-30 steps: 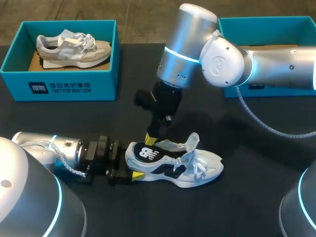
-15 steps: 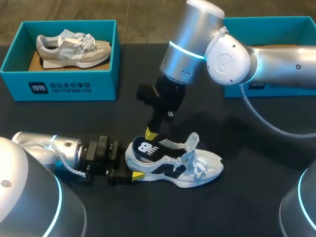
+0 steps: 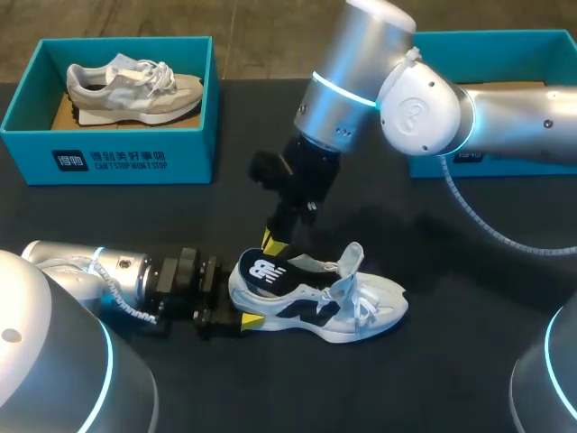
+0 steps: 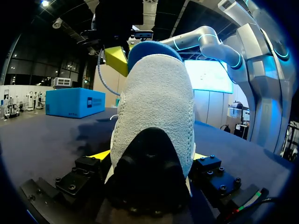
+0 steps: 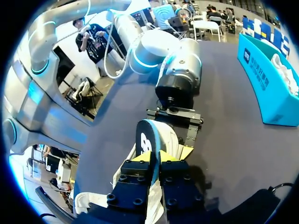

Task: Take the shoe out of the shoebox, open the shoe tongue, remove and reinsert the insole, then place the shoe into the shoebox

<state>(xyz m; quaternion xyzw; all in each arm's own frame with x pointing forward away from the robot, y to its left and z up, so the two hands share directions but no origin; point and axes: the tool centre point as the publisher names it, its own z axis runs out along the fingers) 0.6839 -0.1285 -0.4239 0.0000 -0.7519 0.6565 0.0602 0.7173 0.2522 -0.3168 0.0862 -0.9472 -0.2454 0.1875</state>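
A white and black sneaker lies on its sole on the black table, toe to the right, tongue and laces pulled up. My left gripper comes in low from the left and clamps the heel from both sides. The dark insole with a white logo stands up out of the heel opening. My right gripper reaches down from above and pinches the insole's raised end between its fingers. In the left wrist view that gripper's yellow tip shows beside the insole's blue edge.
A teal shoebox at the back left holds a grey sneaker. A second teal shoebox stands at the back right, largely hidden by my right arm.
My right gripper has risen slightly, and the insole's heel end has come up with it. The left arm and the shoe have stayed put.
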